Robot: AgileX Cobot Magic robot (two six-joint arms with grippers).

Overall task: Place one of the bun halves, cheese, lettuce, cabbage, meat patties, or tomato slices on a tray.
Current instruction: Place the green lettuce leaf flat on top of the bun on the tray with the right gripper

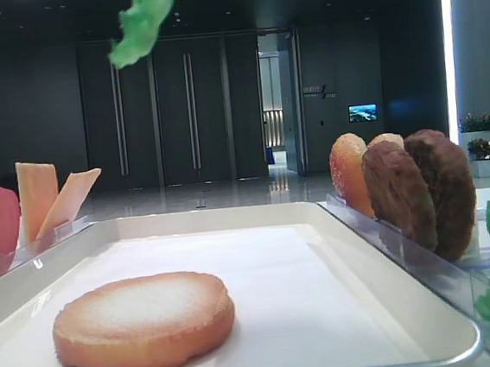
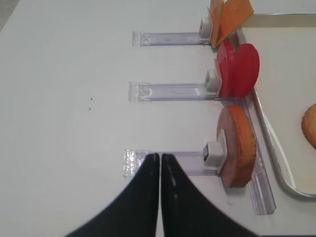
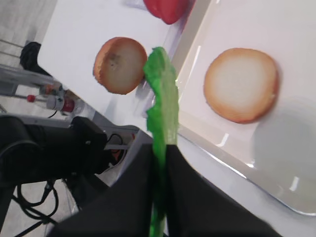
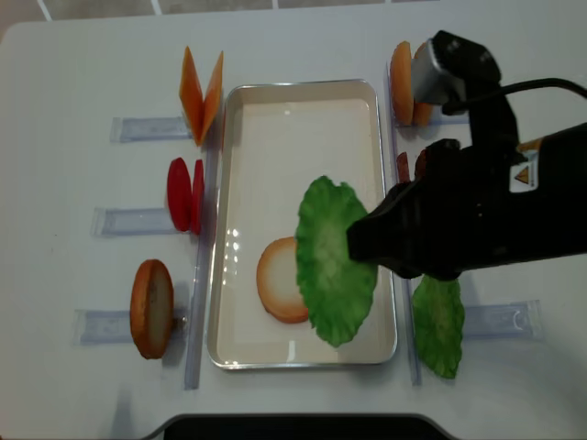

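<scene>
In the high exterior view, a round golden-tan bun half (image 1: 144,323) is seen lying on the large white rectangular tray (image 1: 356,251), with a ruffled green lettuce leaf (image 1: 143,21) hanging at upper left. In the right wrist view, the right claw (image 3: 160,163) is closed on that leaf. In the left wrist view, the left claw (image 2: 160,163) is shut, empty, above the white counter (image 2: 64,98). In the overhead view, the leaf is held over the tray's lower middle.

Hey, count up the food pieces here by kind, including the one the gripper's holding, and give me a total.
Bun halves: 4
Cheese slices: 2
Tomato slices: 2
Lettuce leaves: 2
Meat patties: 2
Total: 12
</scene>
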